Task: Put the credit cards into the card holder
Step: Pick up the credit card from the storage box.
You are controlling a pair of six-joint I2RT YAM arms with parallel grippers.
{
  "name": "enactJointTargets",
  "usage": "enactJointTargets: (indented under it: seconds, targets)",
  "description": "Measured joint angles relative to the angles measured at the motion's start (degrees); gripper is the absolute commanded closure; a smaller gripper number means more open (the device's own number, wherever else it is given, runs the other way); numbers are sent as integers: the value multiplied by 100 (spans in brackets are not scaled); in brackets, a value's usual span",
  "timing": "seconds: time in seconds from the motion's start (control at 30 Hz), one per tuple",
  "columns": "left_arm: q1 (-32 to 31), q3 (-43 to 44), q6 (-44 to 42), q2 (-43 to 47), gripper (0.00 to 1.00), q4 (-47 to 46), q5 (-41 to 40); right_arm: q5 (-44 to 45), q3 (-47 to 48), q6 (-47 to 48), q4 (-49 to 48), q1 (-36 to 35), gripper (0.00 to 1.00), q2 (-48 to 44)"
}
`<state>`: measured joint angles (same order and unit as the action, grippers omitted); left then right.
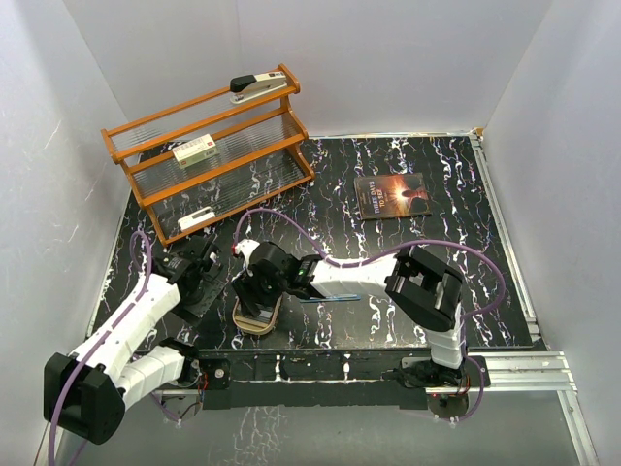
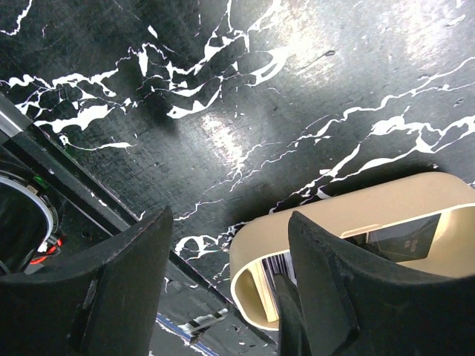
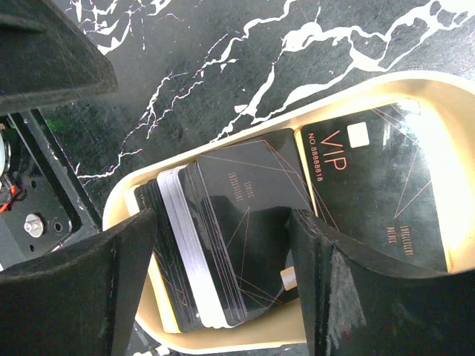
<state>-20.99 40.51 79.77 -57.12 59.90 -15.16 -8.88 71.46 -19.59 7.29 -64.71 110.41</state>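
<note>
A stack of black credit cards (image 3: 223, 185) with thin orange lines lies at one end of a tan oblong tray (image 3: 223, 337). Another black card marked VIP (image 3: 371, 193) lies flat beside the stack. My right gripper (image 3: 221, 222) is open, with one finger on either side of the stack and just above it. In the top view it hangs over the tray (image 1: 254, 325). My left gripper (image 2: 230, 219) is open at the tray's rounded end (image 2: 356, 215), its right finger over the rim, where card edges (image 2: 271, 271) show. The card holder is the tan tray.
An orange wire rack (image 1: 209, 146) at the back left carries a stapler (image 1: 260, 85) and a white-green box (image 1: 194, 150). A dark book (image 1: 391, 197) lies at the back right. A thin blue strip (image 1: 328, 299) shows under the right forearm. The table's front rail (image 2: 67, 185) runs close to the tray.
</note>
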Motion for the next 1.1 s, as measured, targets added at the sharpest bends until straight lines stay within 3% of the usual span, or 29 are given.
enactJointTargets:
  seconds: [0.37, 1.1]
  targets:
    - [59, -417, 46, 103, 38, -313, 540, -144, -164, -181, -334, -7, 64, -33]
    - [63, -503, 127, 201, 39, -413, 741, -26, -306, -629, -457, 149, 81, -127]
